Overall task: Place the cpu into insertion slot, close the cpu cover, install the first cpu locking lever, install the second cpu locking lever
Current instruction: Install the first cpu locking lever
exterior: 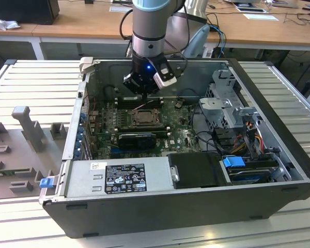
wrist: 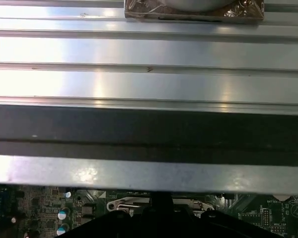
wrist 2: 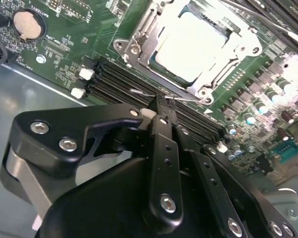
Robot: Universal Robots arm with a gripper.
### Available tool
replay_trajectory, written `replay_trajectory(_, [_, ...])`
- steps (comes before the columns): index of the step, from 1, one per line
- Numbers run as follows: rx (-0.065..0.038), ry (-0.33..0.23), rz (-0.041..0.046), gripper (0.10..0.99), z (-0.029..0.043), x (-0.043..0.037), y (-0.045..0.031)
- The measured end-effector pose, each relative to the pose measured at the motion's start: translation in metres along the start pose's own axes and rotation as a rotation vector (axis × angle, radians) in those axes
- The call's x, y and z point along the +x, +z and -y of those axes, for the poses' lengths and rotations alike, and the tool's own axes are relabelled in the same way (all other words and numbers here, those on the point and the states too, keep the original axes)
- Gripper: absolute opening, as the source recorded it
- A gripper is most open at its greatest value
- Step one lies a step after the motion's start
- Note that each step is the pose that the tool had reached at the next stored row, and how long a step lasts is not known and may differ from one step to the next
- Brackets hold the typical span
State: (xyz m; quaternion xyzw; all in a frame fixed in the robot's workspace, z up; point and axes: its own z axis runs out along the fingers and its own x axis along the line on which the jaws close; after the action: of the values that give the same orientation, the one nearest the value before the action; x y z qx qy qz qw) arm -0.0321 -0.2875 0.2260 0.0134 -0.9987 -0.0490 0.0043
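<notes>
The cpu [wrist 2: 188, 47] sits in the insertion slot [wrist 2: 139, 54] with the cpu cover [wrist 2: 208, 74] closed over it. The gripper [wrist 2: 161, 106], fingers pressed together, touches a wire locking lever [wrist 2: 144, 92] beside the socket; lever installation appears unfinished.

Place: lab/workshop | open computer case [exterior: 196, 201] on ribbed metal bench [exterior: 36, 88] | wooden desks [exterior: 82, 23] behind

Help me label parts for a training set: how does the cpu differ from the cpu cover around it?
The cpu is a solid, pale, smooth square; the cpu cover is a thin silver frame with an open centre. The cpu sits inside that opening; the cpu cover rims it, lying flat. Both are metal and lie level in the insertion slot.
</notes>
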Motion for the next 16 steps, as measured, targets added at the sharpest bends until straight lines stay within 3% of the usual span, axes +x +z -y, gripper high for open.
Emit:
replay_trajectory(7, [0.0,-0.006,-0.0006,0.106,0.001,-0.0084,0.0086])
replay_trajectory(16, [-0.002,-0.01,-0.001,0.106,0.0016,-0.0125,0.0141])
